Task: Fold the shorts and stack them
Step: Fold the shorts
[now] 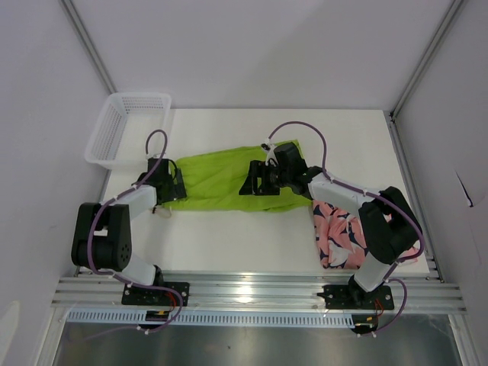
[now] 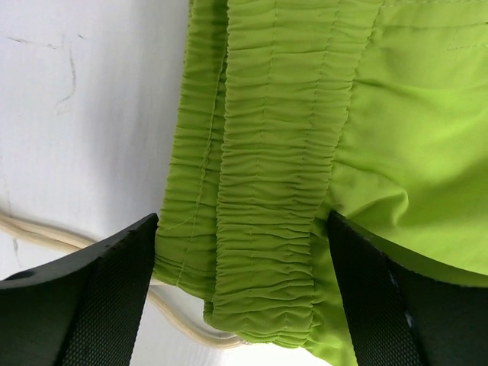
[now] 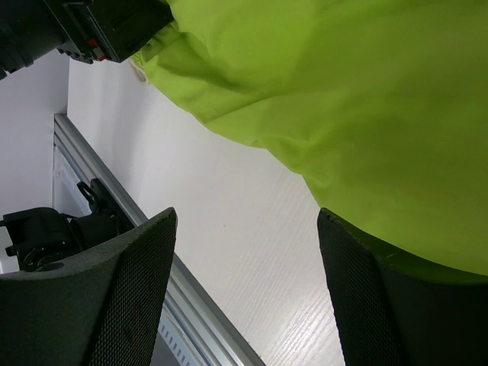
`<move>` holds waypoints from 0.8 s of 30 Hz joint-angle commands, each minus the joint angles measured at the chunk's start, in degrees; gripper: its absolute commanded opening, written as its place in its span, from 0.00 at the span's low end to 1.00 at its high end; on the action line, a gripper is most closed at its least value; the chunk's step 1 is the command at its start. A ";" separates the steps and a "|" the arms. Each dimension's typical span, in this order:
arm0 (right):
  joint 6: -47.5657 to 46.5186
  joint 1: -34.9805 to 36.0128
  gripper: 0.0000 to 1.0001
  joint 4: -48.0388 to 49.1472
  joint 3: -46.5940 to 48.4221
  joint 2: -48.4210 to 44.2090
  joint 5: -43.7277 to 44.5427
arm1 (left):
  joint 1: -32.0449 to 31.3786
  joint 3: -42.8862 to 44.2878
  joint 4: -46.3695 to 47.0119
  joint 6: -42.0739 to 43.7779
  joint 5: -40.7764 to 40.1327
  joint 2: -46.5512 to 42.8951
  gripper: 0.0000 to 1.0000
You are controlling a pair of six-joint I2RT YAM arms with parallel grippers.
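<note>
The left claw (image 2: 244, 229) gapes open astride the green shorts (image 1: 217, 179) at their gathered waistband, the right claw (image 1: 255, 183) open over their middle, pink shorts (image 1: 339, 232) nearby.

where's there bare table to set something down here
Free: near strip of table between the left arm and the pink shorts; far strip right of the basket. Crowded: the middle, under the green shorts and right arm.

A white plastic mesh basket (image 1: 107, 141) sits at the far left corner of the white tabletop (image 1: 229, 236), a ribbed aluminium rail (image 1: 259, 293) runs along its near edge, and pale grey walls (image 1: 229, 46) enclose it.
</note>
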 commanded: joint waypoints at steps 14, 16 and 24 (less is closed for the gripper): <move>0.11 -0.39 0.76 2.03 0.57 0.00 -0.10 | -6.66 1.57 -3.79 -2.15 -2.86 -0.96 0.56; 0.02 -0.48 0.76 1.85 0.65 0.17 0.25 | -6.58 1.40 -3.71 -2.15 -2.51 -1.40 0.52; -0.24 -0.39 0.76 0.62 2.15 2.54 -0.10 | -6.66 1.93 -5.46 -3.91 -1.19 -2.36 0.35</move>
